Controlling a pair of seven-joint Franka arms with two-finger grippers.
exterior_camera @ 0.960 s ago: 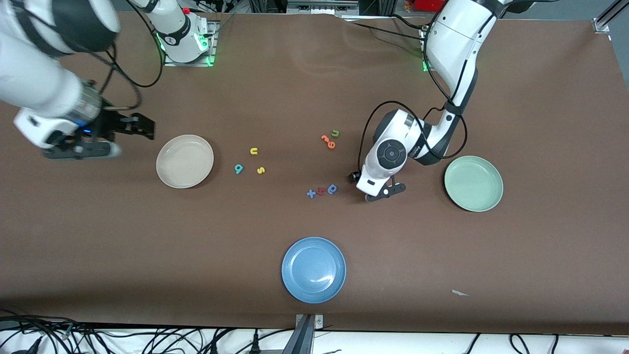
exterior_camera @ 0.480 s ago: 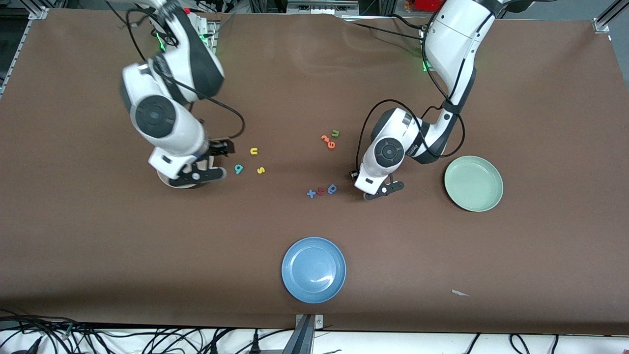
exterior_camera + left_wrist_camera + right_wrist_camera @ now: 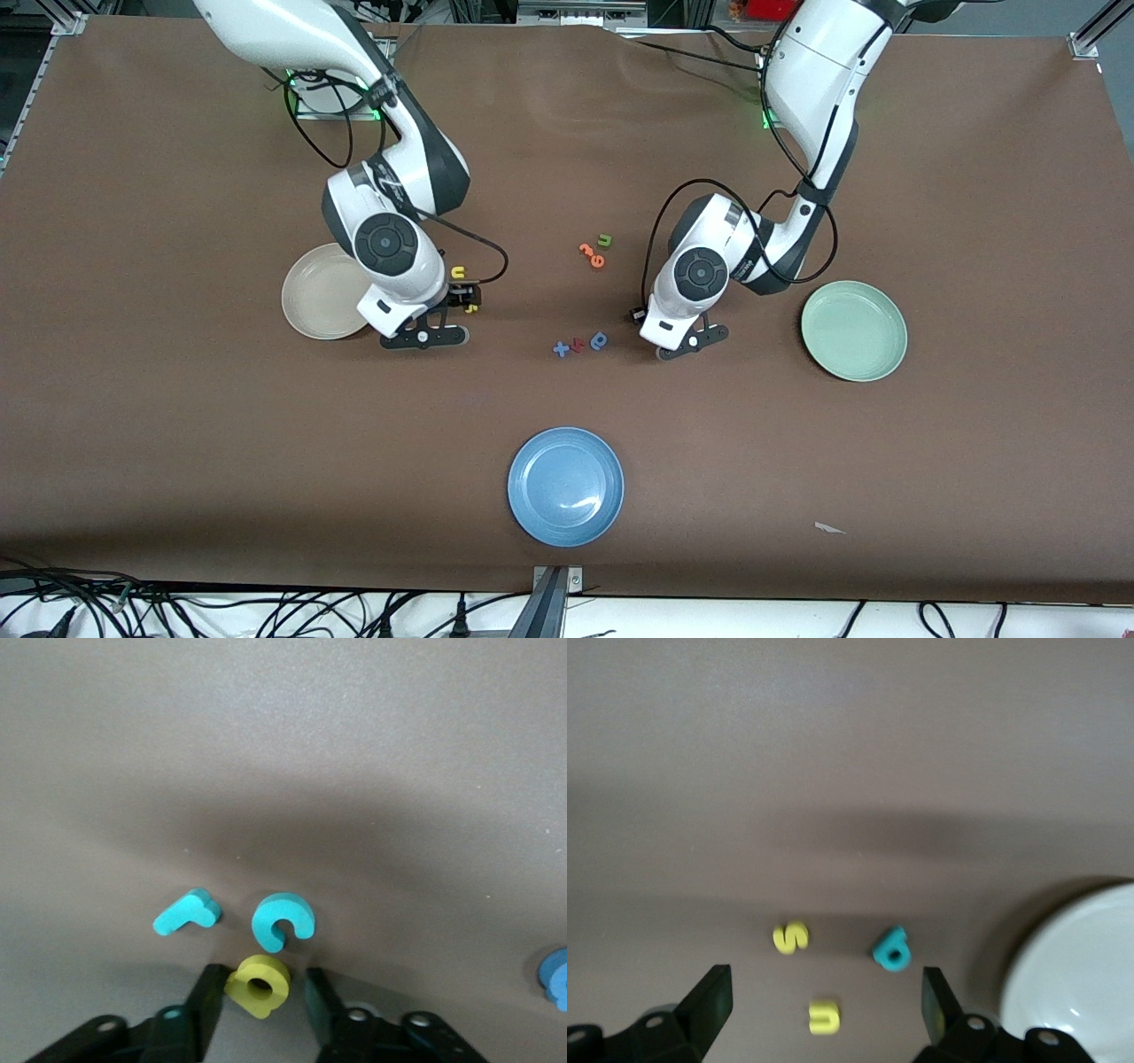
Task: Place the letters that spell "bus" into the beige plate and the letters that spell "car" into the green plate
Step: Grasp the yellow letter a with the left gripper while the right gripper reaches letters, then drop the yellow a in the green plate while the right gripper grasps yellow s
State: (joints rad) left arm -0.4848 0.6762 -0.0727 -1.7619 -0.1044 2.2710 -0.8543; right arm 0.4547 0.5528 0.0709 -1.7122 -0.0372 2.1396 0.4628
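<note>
Jaws of the left gripper (image 3: 261,979) stand a little apart, low over the table (image 3: 177,425), with the yellow "a" (image 3: 259,984) between them. One finger (image 3: 209,1010) seems to touch the letter, and at the other finger a thin dark gap shows, so no clamp is seen. Just ahead of the "a" lie the teal "c" (image 3: 282,921) and beside it the teal "r" (image 3: 186,912), both outside the jaws. In the front view this arm's wrist covers all three letters. The blue round letter (image 3: 556,974) is cut off at the edge of the left wrist view.

Jaws of the right gripper (image 3: 824,988) are wide apart and hold nothing. The yellow "u" (image 3: 824,1016) lies between them. The yellow "s" (image 3: 790,937) and the teal "b" (image 3: 891,949) lie just ahead of the tips. In the front view the "b" is hidden under this arm, and the "s" shows only in part.

Nearest to the front camera is the blue plate (image 3: 565,486), well apart from everything. Farther are the blue cross (image 3: 560,349) and the red piece (image 3: 578,344), close to the left gripper. The beige plate (image 3: 310,297) is just beside the right gripper and this arm covers one edge of it. The green plate (image 3: 853,330) lies toward the left arm's end, with bare table between it and the left gripper. Farthest are the orange letters (image 3: 589,255) and the green "u" (image 3: 604,239).
</note>
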